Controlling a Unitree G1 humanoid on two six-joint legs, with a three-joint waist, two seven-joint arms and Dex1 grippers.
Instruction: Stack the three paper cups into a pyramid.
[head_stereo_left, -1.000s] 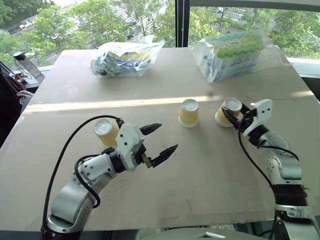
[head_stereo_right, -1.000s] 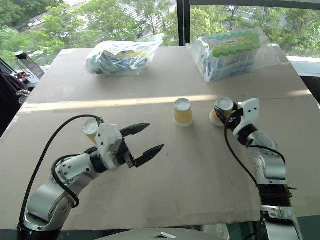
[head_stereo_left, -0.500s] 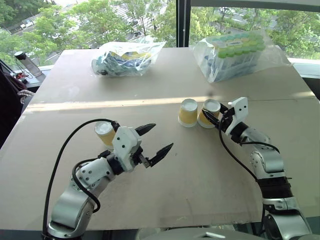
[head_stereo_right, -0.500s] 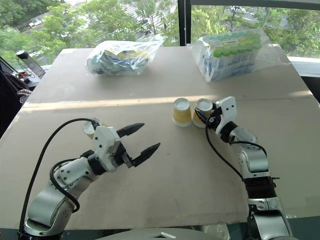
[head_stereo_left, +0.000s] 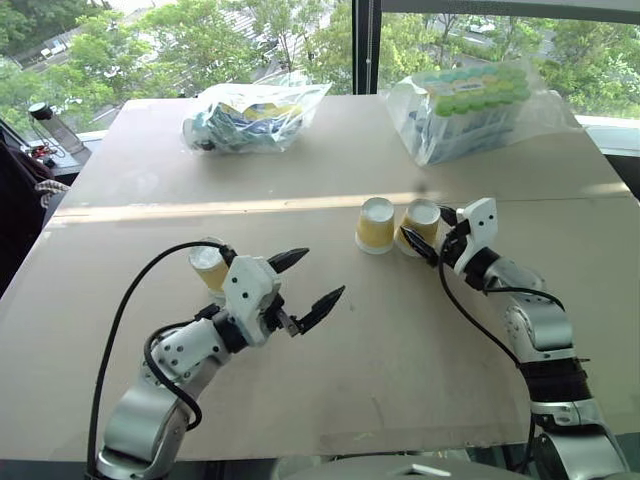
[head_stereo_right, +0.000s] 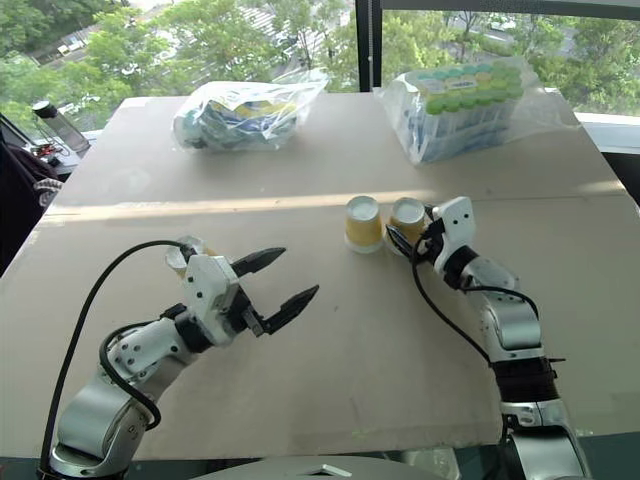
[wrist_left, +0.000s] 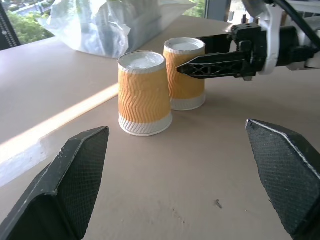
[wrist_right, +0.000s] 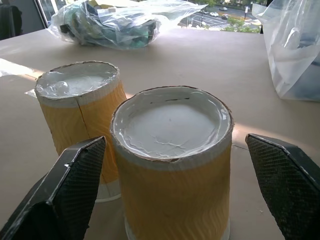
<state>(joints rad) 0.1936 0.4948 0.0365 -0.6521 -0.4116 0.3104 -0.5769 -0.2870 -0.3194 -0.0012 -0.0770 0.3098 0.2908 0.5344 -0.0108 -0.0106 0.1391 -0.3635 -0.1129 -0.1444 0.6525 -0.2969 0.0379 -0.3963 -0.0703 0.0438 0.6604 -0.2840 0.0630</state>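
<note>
Two yellow ribbed paper cups (head_stereo_left: 377, 224) (head_stereo_left: 420, 226) stand upside down, side by side, at the table's middle right. They also show in the left wrist view as the nearer cup (wrist_left: 144, 95) and the farther cup (wrist_left: 186, 72). My right gripper (head_stereo_left: 430, 230) is open, with a finger on each side of the right-hand cup (wrist_right: 172, 160) and clear of it. The third cup (head_stereo_left: 207, 266) stands upside down at the left, partly hidden behind my left wrist. My left gripper (head_stereo_left: 318, 278) is open and empty, pointing toward the pair.
Two clear plastic bags of packaged goods lie at the table's back, one on the left (head_stereo_left: 255, 118) and one on the right (head_stereo_left: 470, 108). A black cable (head_stereo_left: 130, 300) loops off my left arm. The table (head_stereo_left: 400, 340) ends close in front.
My right gripper carried its tilted cup leftward, stood it next to the middle cup, then opened off it. The left arm has hardly moved.
</note>
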